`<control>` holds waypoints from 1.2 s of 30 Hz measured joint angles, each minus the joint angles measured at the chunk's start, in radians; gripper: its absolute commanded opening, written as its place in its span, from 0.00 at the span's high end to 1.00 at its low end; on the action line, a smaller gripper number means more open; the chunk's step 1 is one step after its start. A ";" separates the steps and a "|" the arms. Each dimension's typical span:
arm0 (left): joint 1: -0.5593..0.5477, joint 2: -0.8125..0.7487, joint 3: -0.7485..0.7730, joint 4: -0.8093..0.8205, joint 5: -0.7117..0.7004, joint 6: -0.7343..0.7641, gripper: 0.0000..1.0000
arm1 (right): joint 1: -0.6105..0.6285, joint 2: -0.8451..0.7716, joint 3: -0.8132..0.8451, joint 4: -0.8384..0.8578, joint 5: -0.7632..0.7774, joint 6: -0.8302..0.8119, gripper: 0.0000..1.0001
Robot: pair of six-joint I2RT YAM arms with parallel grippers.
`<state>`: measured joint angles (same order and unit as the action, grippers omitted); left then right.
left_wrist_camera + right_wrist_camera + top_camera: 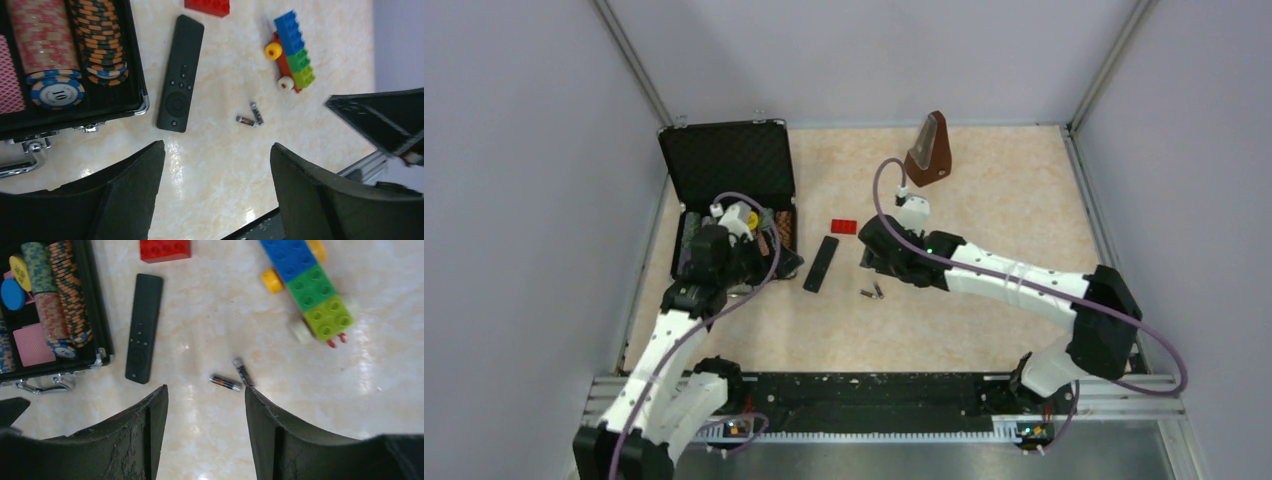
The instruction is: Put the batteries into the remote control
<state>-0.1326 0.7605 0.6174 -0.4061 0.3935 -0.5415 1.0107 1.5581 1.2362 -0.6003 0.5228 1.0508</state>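
Note:
The remote control [821, 263] is a slim black bar lying button side up on the table, right of the open case. It also shows in the left wrist view [180, 73] and the right wrist view [144, 327]. The two batteries [871, 292] lie touching in a V a little right of the remote's near end; they also show in the left wrist view [250, 117] and the right wrist view [232, 377]. My left gripper [217, 150] is open and empty, above the table near the remote. My right gripper [206, 392] is open and empty, above the table near the batteries.
An open black case [729, 160] with poker chips [52, 92] stands at the left. A red brick [844, 226] lies beyond the remote. A colourful toy-brick train [310, 285] sits right of the batteries. A brown wedge-shaped object [929, 150] stands at the back.

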 measured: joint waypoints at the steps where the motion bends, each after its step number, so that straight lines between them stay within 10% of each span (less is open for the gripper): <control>1: -0.037 0.043 0.005 0.016 -0.016 0.007 0.17 | -0.007 -0.044 -0.041 0.000 -0.002 0.008 0.43; 14: -0.304 0.743 0.360 0.001 -0.356 0.174 0.16 | -0.135 -0.326 -0.263 -0.016 -0.059 0.016 0.40; 28: -0.357 0.929 0.414 -0.004 -0.403 0.261 0.23 | -0.183 -0.392 -0.340 -0.008 -0.106 -0.010 0.39; 36: -0.381 0.994 0.446 -0.009 -0.452 0.289 0.49 | -0.185 -0.401 -0.345 -0.003 -0.116 -0.011 0.39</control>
<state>-0.5133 1.7542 1.0637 -0.4152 -0.0589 -0.2527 0.8261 1.1572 0.8909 -0.6037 0.4068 1.0401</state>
